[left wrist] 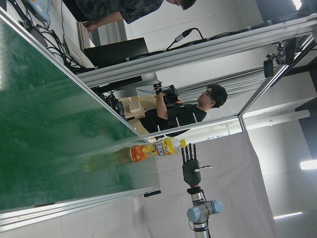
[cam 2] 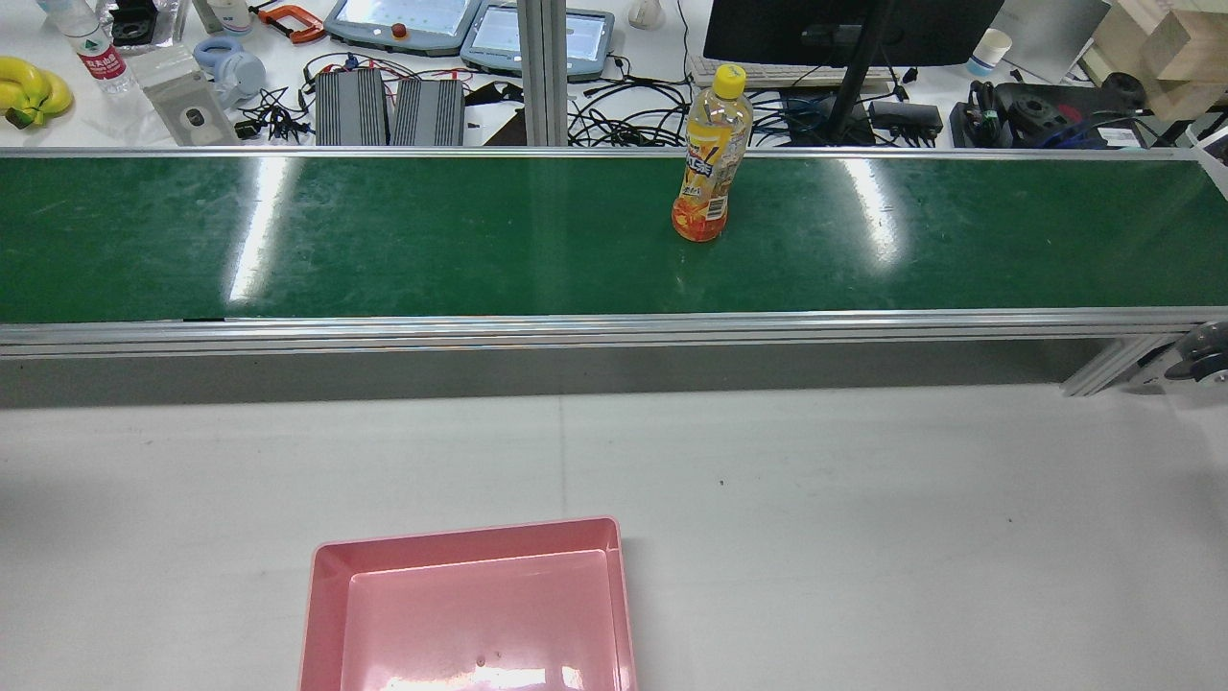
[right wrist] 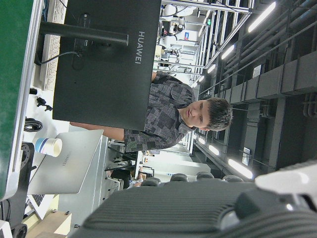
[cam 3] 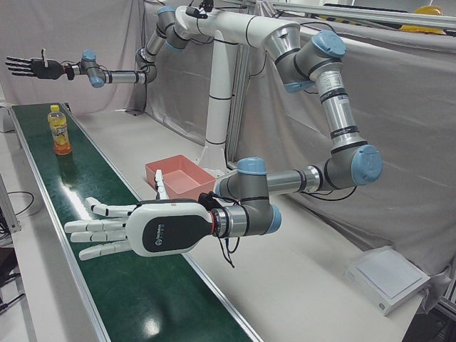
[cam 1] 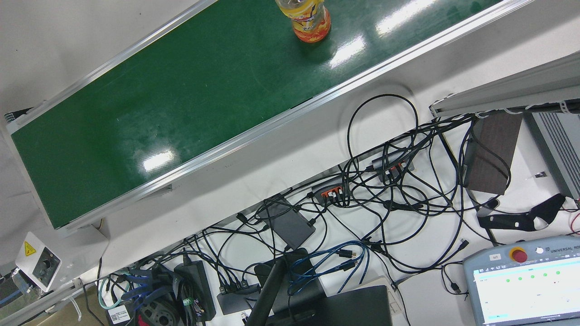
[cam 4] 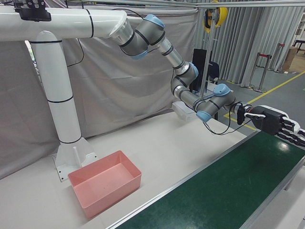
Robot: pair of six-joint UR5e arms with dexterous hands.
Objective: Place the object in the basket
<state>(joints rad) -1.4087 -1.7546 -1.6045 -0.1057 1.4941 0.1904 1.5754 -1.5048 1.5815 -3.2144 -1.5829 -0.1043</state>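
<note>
Counts:
- 1 orange drink bottle with a yellow cap (cam 2: 710, 158)
- 1 shallow pink plastic basket (cam 2: 460, 537)
- 1 long green conveyor belt (cam 2: 384, 240)
- 1 white surface (cam 2: 863, 499)
- 2 white-and-blue robot arms: left arm (cam 3: 335, 114), right arm (cam 3: 121, 75)
- 2 hands, both with fingers spread and nothing held: left hand (cam 3: 121, 228), right hand (cam 3: 28, 67)

On the far desk:
- 2 grey teach pendants (cam 2: 398, 17)
- 2 grey ribbed metal boxes (cam 2: 353, 107)
- 1 black monitor (cam 2: 844, 24)
- 1 white paper cup (cam 2: 988, 50)
- 1 clear water bottle with a red label (cam 2: 91, 43)
- 1 bunch of yellow bananas (cam 2: 29, 86)
</note>
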